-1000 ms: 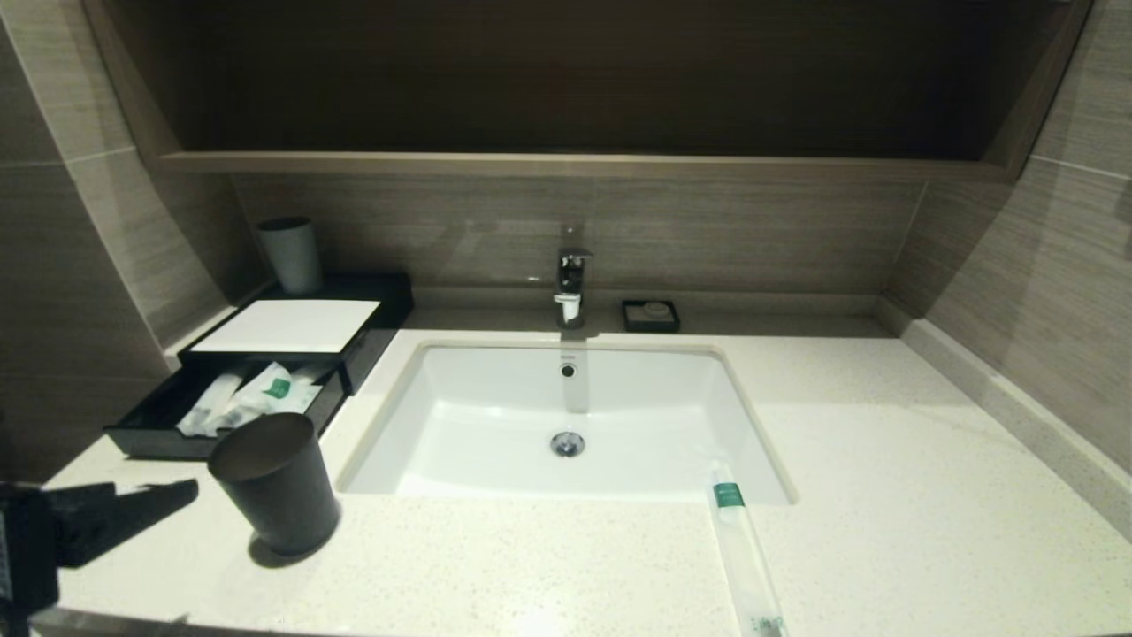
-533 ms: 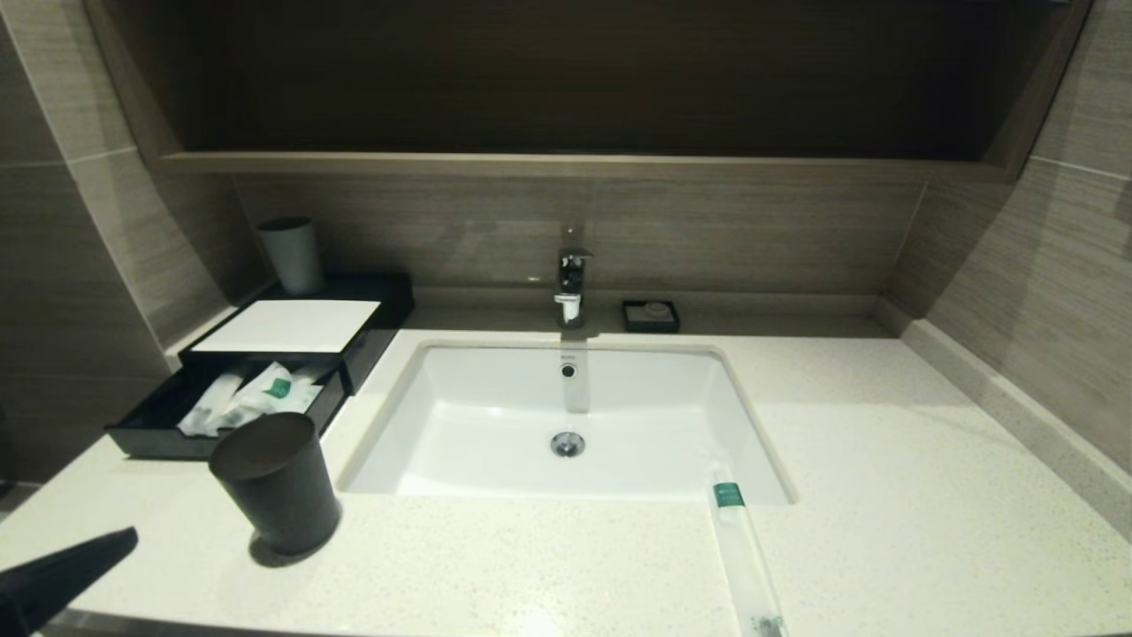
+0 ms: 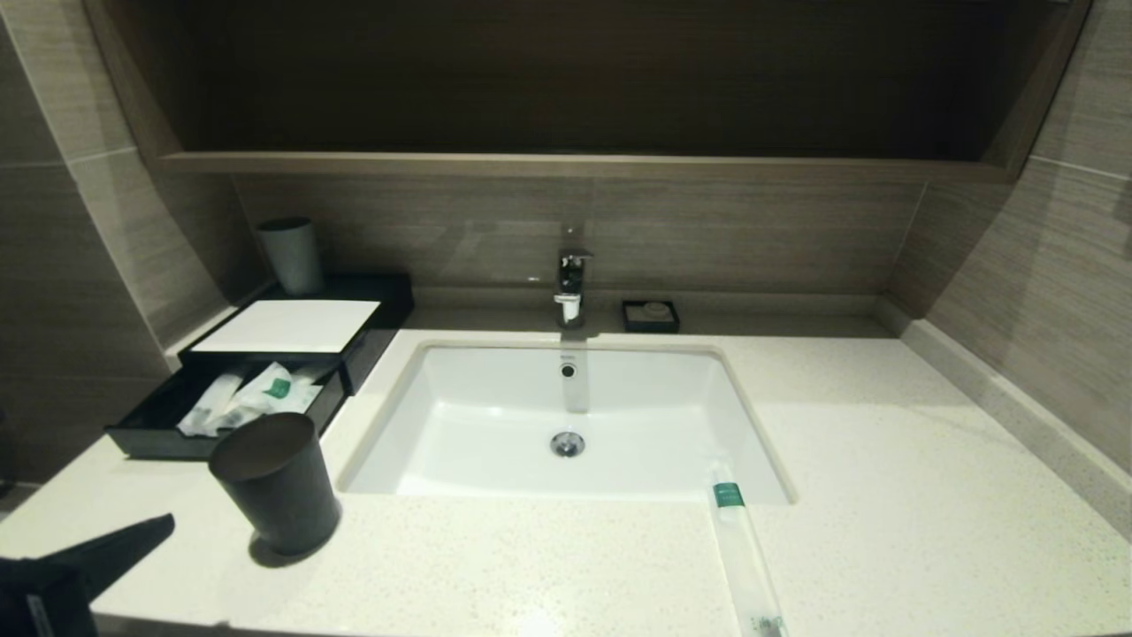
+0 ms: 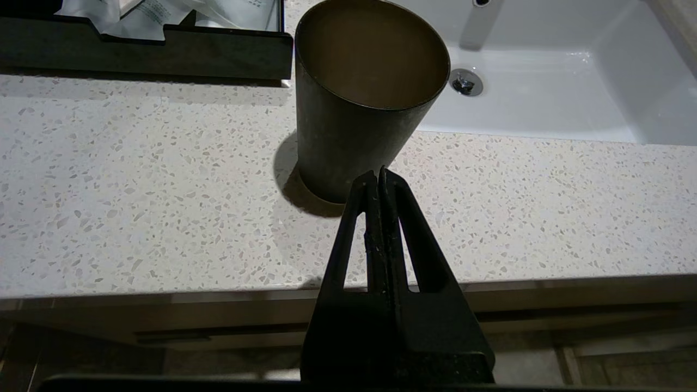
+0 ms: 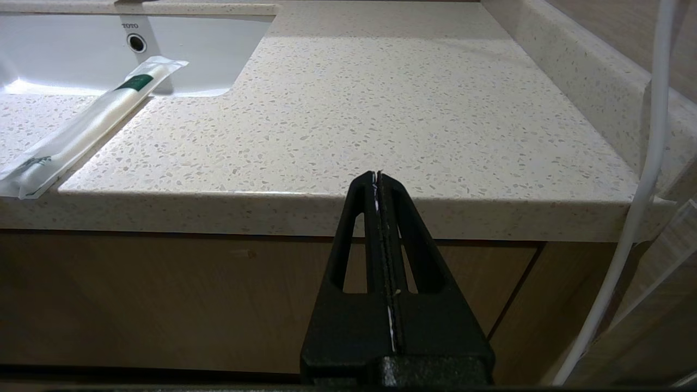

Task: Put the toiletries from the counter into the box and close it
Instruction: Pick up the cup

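One long sachet (image 3: 745, 566) remains on the bench (image 3: 884, 495); the other sachets (image 3: 252, 400) already lie in the open drawer (image 3: 150, 433) of the box (image 3: 292, 326). I judge the task as mostly loaded but not finished: the last sachet has to go in, and the drawer then has to be pushed shut.

Status of my hands:
- My left hand (image 4: 377, 177) is clenched with nothing between the fingers. It hangs over the near bench edge, its tips pointing at the foot of the dark cup (image 4: 365, 98).
- My right hand (image 5: 378, 177) is also clenched and empty, parked below and in front of the bench edge.

Location of remaining work:
- The long sachet lies well off to the side of my left hand, past the sink basin (image 3: 566, 416). Its green-labelled end overhangs the basin's near rim; its other end reaches the front bench edge. From my right hand it is off to one side, with open bench between.
- The drawer stands just beyond and to the left of the dark cup as seen from my left hand.

Obstructions:
- The dark cup stands ahead of my left hand, to the right of the drawer front. I judge that a straight push on the drawer from here would pass left of it.
- The overhanging end of the sachet could slide into the basin if nudged.

Other items: a faucet (image 3: 570, 283), a small soap dish (image 3: 651, 315) and a pale cup (image 3: 290, 255) stand at the back, far from both hands.
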